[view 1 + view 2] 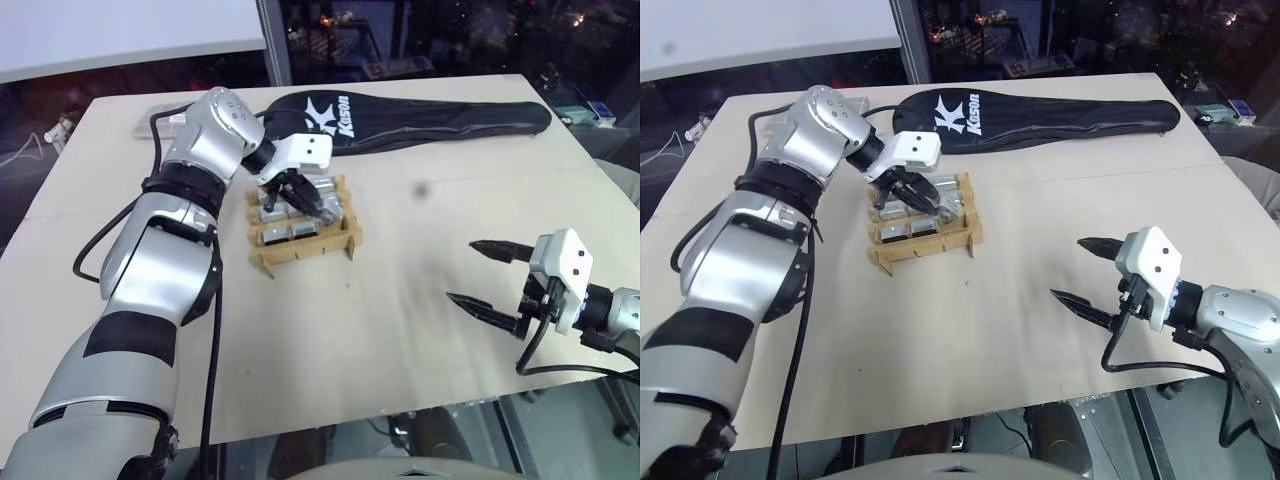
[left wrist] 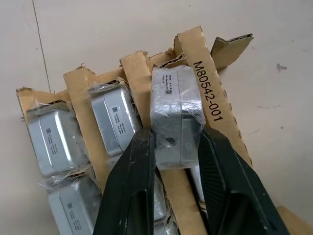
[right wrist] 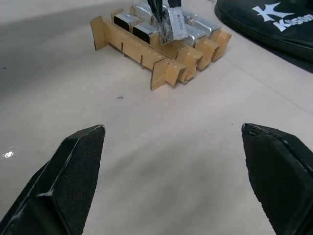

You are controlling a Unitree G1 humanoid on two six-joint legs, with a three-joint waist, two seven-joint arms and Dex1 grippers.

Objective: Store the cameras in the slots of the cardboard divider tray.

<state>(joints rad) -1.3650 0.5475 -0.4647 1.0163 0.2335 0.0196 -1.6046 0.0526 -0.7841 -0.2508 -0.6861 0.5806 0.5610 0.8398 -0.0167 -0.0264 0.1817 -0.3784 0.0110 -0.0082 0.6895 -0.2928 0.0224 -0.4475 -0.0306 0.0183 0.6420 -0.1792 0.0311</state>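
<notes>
The cardboard divider tray (image 1: pixel 303 232) sits on the pale table (image 1: pixel 420 330), so I'll place everything off that. The left gripper (image 2: pixel 172 147) is right over the tray, pointing steeply down, with its two black fingers (image 2: pixel 128 191) clamped on either side of one silver-grey camera (image 2: pixel 175 120). That camera is tilted and sits at a slot by the tray's outer strip, the one printed M80542-001; from the wrist view I can't tell if it's fully seated or still a bit proud of the cardboard.

Other cameras (image 2: pixel 113 119) are already down in the slots next to it, wrapped in clear film, with small labels on their sides. More of them show in the row beside that one.

The right gripper (image 1: pixel 487 275) is well apart from the tray, off to the robot's right, hovering above bare table with its fingers spread wide and nothing between them. In its wrist view the tray is ahead of the fingers, across the table.

Just beyond the tray, on its far side, lies the long black racket cover (image 1: pixel 420 118) with white lettering.
</notes>
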